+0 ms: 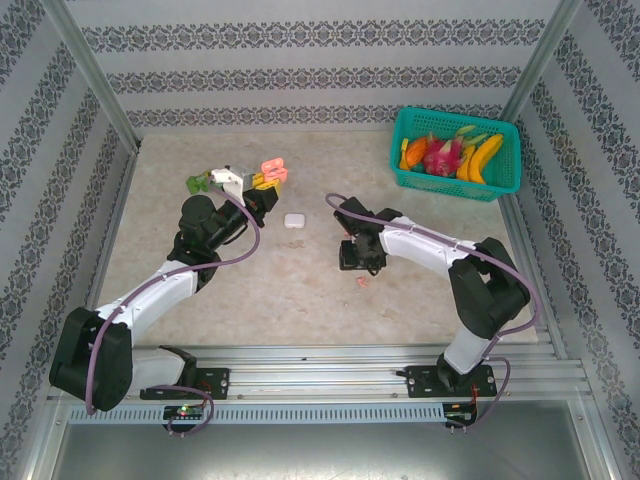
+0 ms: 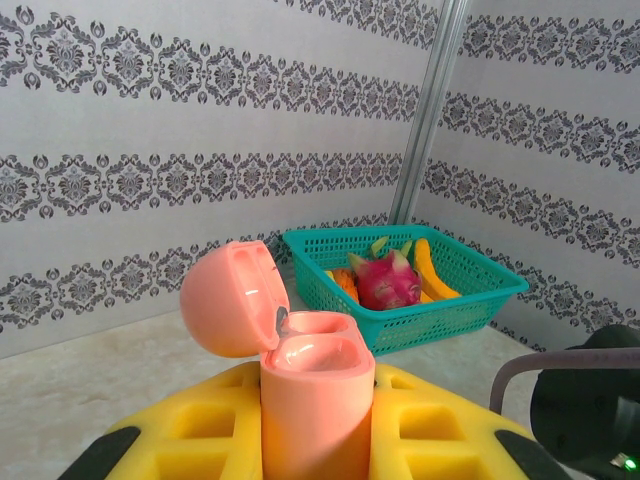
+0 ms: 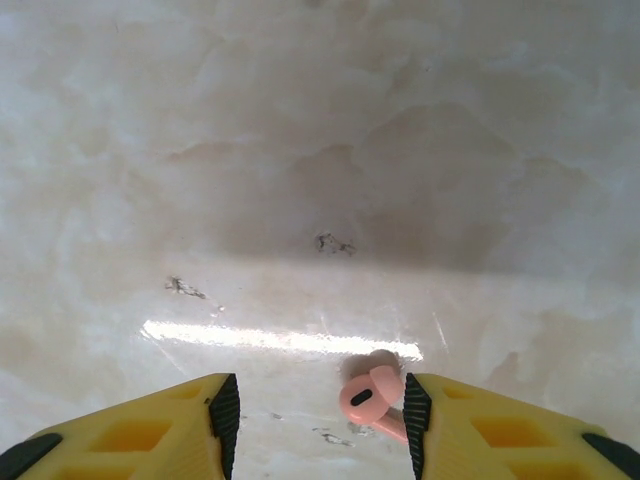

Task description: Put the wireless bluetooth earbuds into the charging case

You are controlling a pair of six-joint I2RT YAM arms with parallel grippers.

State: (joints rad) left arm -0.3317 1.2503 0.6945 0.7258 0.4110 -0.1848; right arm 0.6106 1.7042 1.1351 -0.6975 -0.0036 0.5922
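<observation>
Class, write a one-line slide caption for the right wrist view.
Open right gripper flanking a pink earbud on the table.

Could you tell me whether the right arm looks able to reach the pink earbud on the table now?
Probably yes: the right gripper hangs open directly over the pink earbud, which lies on the table between its jaws, nothing blocking it.

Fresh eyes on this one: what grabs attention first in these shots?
The open pink charging case, lid flipped back, gripped upright in the left claw, left of centre. Next, a pink earbud on the table inside the open right claw, and the teal fruit basket in the far right corner.
</observation>
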